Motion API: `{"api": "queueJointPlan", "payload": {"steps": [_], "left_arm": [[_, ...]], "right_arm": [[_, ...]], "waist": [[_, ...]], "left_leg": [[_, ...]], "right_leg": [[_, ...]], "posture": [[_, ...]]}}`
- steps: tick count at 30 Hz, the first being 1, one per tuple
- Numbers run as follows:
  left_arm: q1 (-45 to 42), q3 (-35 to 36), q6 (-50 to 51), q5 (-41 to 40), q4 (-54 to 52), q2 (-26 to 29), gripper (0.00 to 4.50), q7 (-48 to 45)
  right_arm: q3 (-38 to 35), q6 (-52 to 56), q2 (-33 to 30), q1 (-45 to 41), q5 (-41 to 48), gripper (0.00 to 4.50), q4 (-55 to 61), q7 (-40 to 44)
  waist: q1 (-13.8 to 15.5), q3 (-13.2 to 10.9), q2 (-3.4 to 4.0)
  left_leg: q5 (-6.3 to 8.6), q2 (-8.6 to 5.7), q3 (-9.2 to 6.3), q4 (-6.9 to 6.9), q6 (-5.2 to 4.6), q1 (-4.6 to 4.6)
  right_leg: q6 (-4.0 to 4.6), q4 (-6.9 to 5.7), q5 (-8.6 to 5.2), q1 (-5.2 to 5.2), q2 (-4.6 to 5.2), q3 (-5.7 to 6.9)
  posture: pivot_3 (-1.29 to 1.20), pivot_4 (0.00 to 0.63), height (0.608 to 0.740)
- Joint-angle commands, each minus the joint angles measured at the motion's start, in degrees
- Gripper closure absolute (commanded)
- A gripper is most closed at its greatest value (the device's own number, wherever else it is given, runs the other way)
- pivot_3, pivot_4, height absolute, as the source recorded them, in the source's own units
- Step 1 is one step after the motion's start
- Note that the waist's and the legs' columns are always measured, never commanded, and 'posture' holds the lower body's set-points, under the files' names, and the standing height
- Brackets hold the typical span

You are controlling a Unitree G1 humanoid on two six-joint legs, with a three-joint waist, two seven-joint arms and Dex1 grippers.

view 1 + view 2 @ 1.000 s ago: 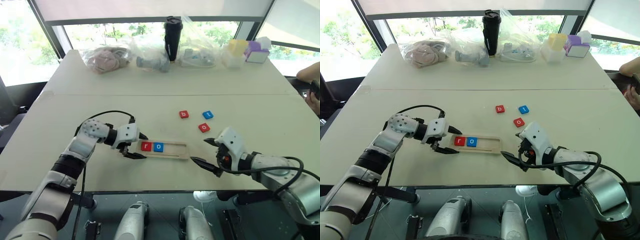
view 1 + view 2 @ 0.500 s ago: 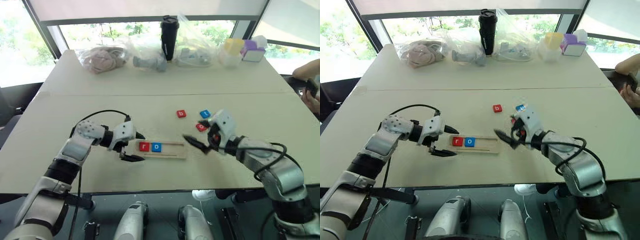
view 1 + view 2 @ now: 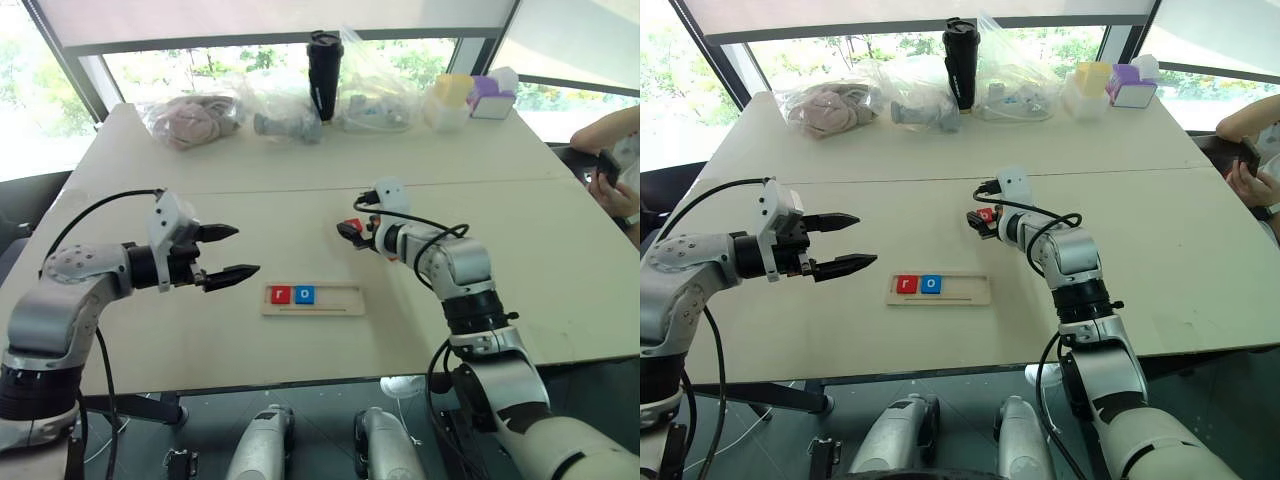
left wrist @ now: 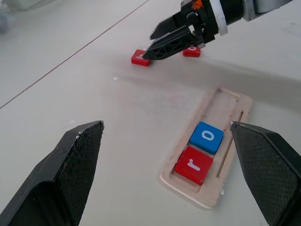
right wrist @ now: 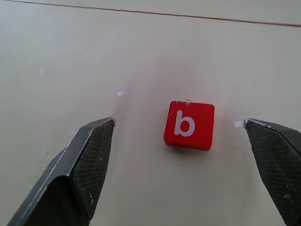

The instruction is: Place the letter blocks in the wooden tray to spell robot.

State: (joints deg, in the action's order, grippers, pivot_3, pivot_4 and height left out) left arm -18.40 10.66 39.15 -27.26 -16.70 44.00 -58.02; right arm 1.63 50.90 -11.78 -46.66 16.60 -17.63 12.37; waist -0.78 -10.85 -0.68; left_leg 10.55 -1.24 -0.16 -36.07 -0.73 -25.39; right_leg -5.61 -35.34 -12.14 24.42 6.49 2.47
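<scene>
Both grippers' fingers point(image 3: 230, 252) point(image 5: 89, 155) wide apart

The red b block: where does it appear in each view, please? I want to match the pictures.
Head views: the red b block lies mid-table, beyond the wooden tray, at the right gripper.
Left wrist view: past the tray, beside the right gripper's fingertip.
Right wrist view: between that gripper's own open fingers.
Shared landmark: the right gripper's black fingers.

We counted four letter blocks point(image 4: 193, 165) in view: three red, one blue. Two sat in the single wooden tray point(image 4: 225, 108), red r point(image 3: 280, 294) and blue o point(image 4: 207, 137). Two red ones lay on the bare desk point(image 3: 200, 170), b point(image 5: 189, 125) and another point(image 4: 191, 52). One black tumbler point(image 3: 322, 62) stood at the desk's far edge.
</scene>
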Motion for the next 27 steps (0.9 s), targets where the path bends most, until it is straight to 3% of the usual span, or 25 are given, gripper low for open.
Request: {"api": "queueJointPlan", "payload": {"steps": [1,6,9,14,19,22,25,27], "left_arm": [[1.26,2.08,0.55,-1.86,-3.18,-0.08,0.02,2.77],[1.98,1.05,0.46,-2.56,-4.12,-0.96,0.02,5.54],[2.1,0.01,-0.35,-2.15,-3.55,-1.65,0.0,6.59],[2.01,-0.9,-1.11,-1.87,-3.04,-2.28,0.0,7.77],[1.49,-1.77,-1.95,-1.75,-2.57,-2.98,0.0,8.36],[0.93,-2.8,-1.8,-2.65,-3.24,-3.62,0.0,8.09],[1.37,-3.73,-2.03,-3.13,-4.0,-3.84,0.0,7.43],[1.4,-4.85,-3.16,-2.65,-4.05,-4.28,0.0,6.95]], "right_arm": [[0.29,-2.13,0.96,-3.13,-1.84,0.0,-4.62,0.68],[1.04,-4.36,3.14,-5.12,-4.24,0.0,-10.91,0.73],[1.36,-7.45,5.08,-6.96,-5.95,0.81,-15.83,0.18],[2.54,-8.86,6.04,-7.87,-8.73,3.24,-18.47,0.65],[1.95,-10.22,4.17,-7.28,-9.76,3.32,-14.65,1.97],[1.28,-10.96,-1.76,-3.11,-8.58,3.32,-1.65,7.34],[-0.02,-3.93,-6.41,2.43,-5.54,3.32,13.36,10.55],[-5.81,9.84,-7.95,7.39,-1.75,3.32,26.99,8.49]], "waist": [[-0.09,0.0,0.0],[-0.29,0.0,0.01],[-0.5,0.0,0.01],[-0.67,0.0,0.01],[-0.79,0.0,0.03],[0.02,-0.04,0.08],[0.4,-0.06,0.12],[0.21,-0.05,0.11]], "left_leg": [[0.0,0.0,0.0,0.02,0.0,0.0],[0.0,0.01,0.0,0.07,0.01,0.0],[-0.01,0.03,0.0,0.07,0.02,0.04],[-0.01,0.07,0.0,0.07,0.03,0.06],[-0.01,0.08,-0.01,0.08,0.03,0.06],[-0.01,0.07,-0.01,0.09,0.03,0.02],[-0.01,0.0,-0.03,0.08,0.03,-0.11],[-0.01,-0.01,0.01,0.09,0.03,-0.12]], "right_leg": [[0.0,-0.01,0.0,0.0,0.0,0.0],[-0.01,-0.01,0.01,0.04,-0.03,-0.01],[0.0,-0.04,0.01,0.04,-0.06,-0.01],[0.02,-0.09,0.02,0.05,-0.11,-0.02],[0.02,-0.1,0.01,0.05,-0.12,-0.03],[0.02,-0.09,0.01,0.07,-0.12,-0.03],[-0.03,0.01,-0.01,0.09,-0.04,-0.03],[-0.01,0.12,-0.01,0.07,-0.02,-0.04]], "posture": [[0.0,0.15,0.74],[0.0,0.15,0.74],[0.0,0.15,0.74],[0.0,0.15,0.74],[0.0,0.15,0.74],[0.0,0.15,0.74],[0.0,0.15,0.74],[0.0,0.15,0.74]]}}
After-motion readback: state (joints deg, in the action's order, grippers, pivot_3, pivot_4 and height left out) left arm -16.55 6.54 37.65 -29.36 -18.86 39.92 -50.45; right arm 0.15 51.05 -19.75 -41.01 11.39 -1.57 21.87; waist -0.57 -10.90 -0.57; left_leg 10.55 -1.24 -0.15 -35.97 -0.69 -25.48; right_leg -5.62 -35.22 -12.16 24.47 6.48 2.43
